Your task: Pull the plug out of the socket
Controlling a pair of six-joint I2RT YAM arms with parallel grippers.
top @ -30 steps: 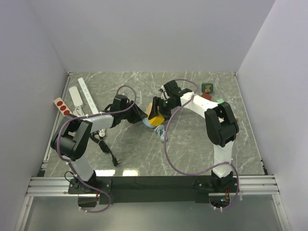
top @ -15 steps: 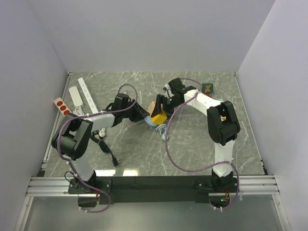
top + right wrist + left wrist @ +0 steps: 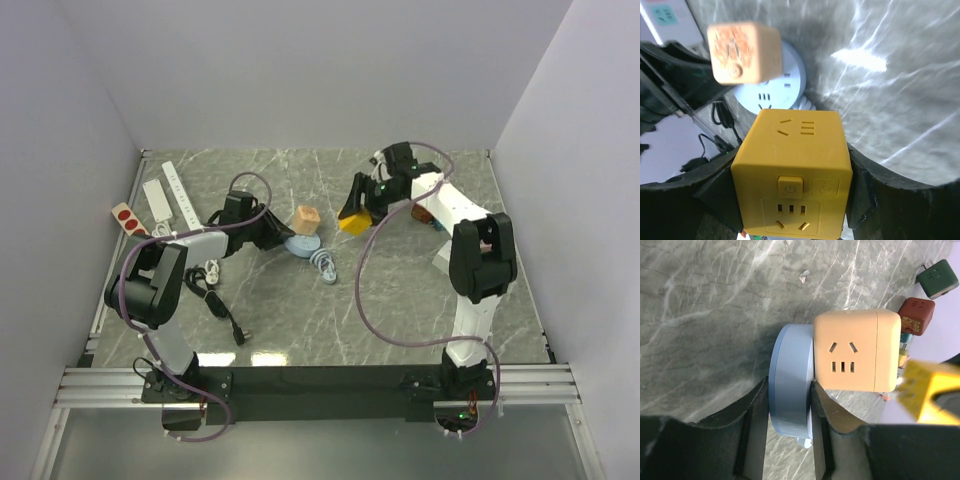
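Observation:
The round blue-and-white socket (image 3: 298,246) lies on the marble table, and my left gripper (image 3: 281,238) is shut on its rim (image 3: 790,375), one finger on each side. A peach cube adapter (image 3: 856,357) sits on the socket's face (image 3: 785,82). The yellow cube plug (image 3: 352,222) hangs clear of the socket, to its right, with my right gripper (image 3: 356,212) shut on its two side faces. In the right wrist view the yellow plug (image 3: 795,170) fills the jaws, its power button and outlet facing the camera.
Two white power strips (image 3: 170,195) and a red-buttoned strip (image 3: 127,219) lie at the far left. A black cable (image 3: 215,300) trails beside the left arm. The socket's light blue coiled cord (image 3: 326,265) lies near it. A dark green cube (image 3: 938,276) and a red cube (image 3: 916,315) sit at the back right.
My right gripper has carried the yellow plug off the socket, away to the right and back. My left gripper has kept its hold on the socket and shifted slightly left.

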